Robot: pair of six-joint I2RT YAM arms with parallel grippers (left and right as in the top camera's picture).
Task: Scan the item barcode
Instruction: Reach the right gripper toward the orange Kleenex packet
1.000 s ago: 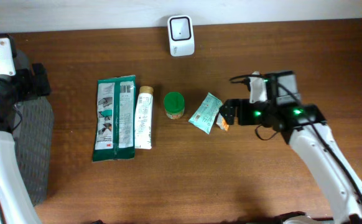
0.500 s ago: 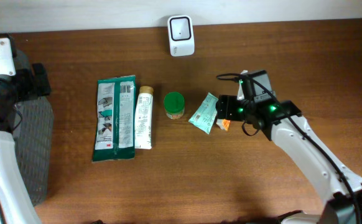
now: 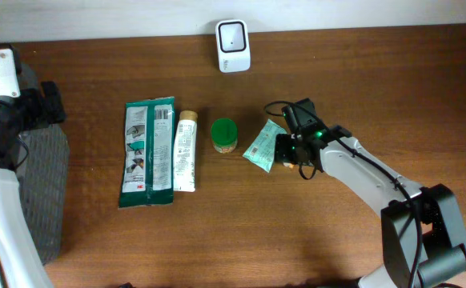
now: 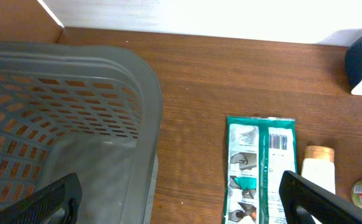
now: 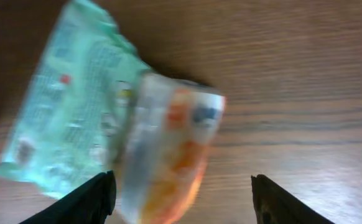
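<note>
Right fingers point(image 5: 94, 198) apart, straddling orange packet point(image 5: 168, 155) touching green sachet point(image 5: 75, 106) on worktop point(image 5: 293, 74); not clamped. Left fingers point(image 4: 44, 200) wide apart by grey basket point(image 4: 140, 93).

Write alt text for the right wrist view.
An orange-and-white packet lies on the wooden table, overlapping the edge of a pale green packet. The right pincer hangs open above, one dark fingertip on each side of it.

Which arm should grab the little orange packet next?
Right. The right pincer hangs open just over the orange packet, with a finger on each side. The left pincer is far away, by the grey basket.
</note>
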